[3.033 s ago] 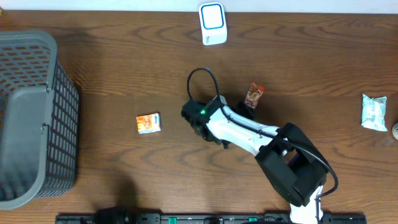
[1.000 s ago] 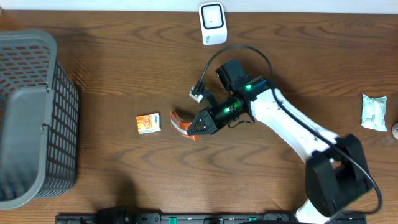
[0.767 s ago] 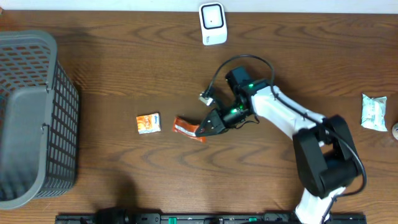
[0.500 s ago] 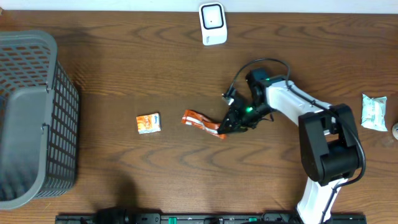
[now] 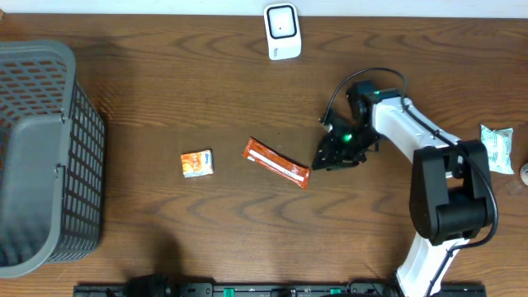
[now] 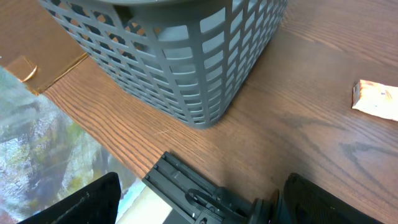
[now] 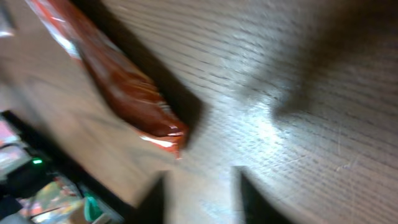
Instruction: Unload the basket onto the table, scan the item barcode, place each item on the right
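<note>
Dark wooden surface (image 5: 165, 91), with a red snack packet (image 5: 276, 163) lying flat and held by neither arm.
The packet is seen well in front of the white scanner (image 5: 282, 31), toward the robot's side, set at a slant. The right jaws are held slightly apart just beyond the packet's end, on the side away from the grey basket (image 5: 41, 157), which is placed far to the scanner's left; nothing is caught between their blurred fingers (image 7: 258, 196). The left jaws are spread wide and empty, their fingers (image 6: 81, 202) seen near the basket's corner. A small orange packet (image 5: 197, 163) is set front-left of the scanner, and a white packet (image 5: 496, 148) far to its right.
</note>
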`<state>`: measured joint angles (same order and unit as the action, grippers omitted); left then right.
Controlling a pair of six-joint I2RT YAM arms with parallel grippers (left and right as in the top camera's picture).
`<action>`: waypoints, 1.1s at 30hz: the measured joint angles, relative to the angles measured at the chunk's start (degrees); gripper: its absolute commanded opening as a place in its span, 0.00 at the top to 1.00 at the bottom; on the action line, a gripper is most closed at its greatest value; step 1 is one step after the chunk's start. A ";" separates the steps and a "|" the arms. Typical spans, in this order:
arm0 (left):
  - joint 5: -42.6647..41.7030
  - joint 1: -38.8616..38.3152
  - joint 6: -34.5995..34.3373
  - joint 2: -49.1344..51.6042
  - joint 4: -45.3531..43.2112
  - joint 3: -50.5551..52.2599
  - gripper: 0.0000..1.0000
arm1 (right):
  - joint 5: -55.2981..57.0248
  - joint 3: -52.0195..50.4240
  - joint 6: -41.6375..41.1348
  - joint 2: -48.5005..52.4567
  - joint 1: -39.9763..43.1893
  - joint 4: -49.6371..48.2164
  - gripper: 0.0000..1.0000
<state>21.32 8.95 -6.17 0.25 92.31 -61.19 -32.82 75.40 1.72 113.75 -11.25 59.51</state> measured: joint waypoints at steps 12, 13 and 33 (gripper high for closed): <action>-0.02 0.00 0.00 0.02 0.00 0.00 0.16 | -19.34 -0.39 1.97 -2.97 -0.11 -6.23 0.99; 0.00 0.00 0.00 0.00 0.00 0.00 0.16 | -20.92 -0.98 2.03 -2.67 -0.24 -7.85 0.99; -0.02 0.00 0.00 0.02 0.00 0.00 0.16 | -31.52 -3.15 3.06 14.84 -5.29 -17.18 0.99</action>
<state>21.30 8.95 -6.17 0.27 92.31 -61.19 -64.34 72.25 4.78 128.60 -16.53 42.33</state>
